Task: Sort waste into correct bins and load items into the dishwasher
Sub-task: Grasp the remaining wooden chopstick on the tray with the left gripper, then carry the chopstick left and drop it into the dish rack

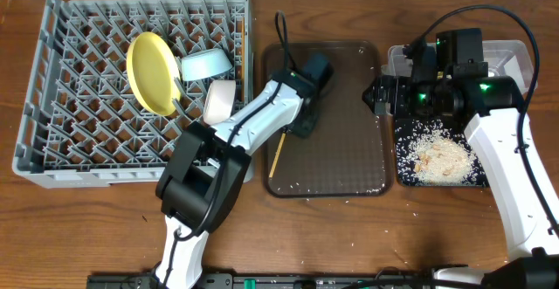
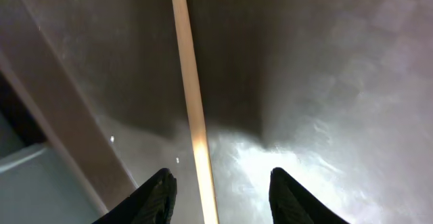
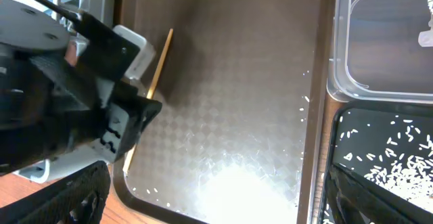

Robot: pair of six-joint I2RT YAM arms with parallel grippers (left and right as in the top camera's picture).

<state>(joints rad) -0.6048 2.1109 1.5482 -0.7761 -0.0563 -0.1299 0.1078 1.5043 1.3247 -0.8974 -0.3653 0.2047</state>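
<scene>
A thin wooden chopstick (image 1: 277, 154) lies on the dark-brown serving tray (image 1: 349, 149) near its left rim. In the left wrist view the chopstick (image 2: 191, 102) runs between my left gripper's (image 2: 218, 180) open fingers, low over the tray. My left gripper also shows in the overhead view (image 1: 300, 123). My right gripper (image 1: 378, 97) is open and empty above the tray's right side; it also shows in the right wrist view (image 3: 216, 190). The grey dish rack (image 1: 61, 141) holds the yellow plate (image 1: 150, 72), the light-blue bowl (image 1: 207, 63) and a white cup or bowl (image 1: 220, 100).
The clear tub (image 1: 517, 58) sits at the back right, partly under my right arm. The black tray (image 1: 441, 160) in front of it holds rice and tan crumbs. A few rice grains lie on the brown tray's front edge (image 3: 145, 189). The wrapper is out of view.
</scene>
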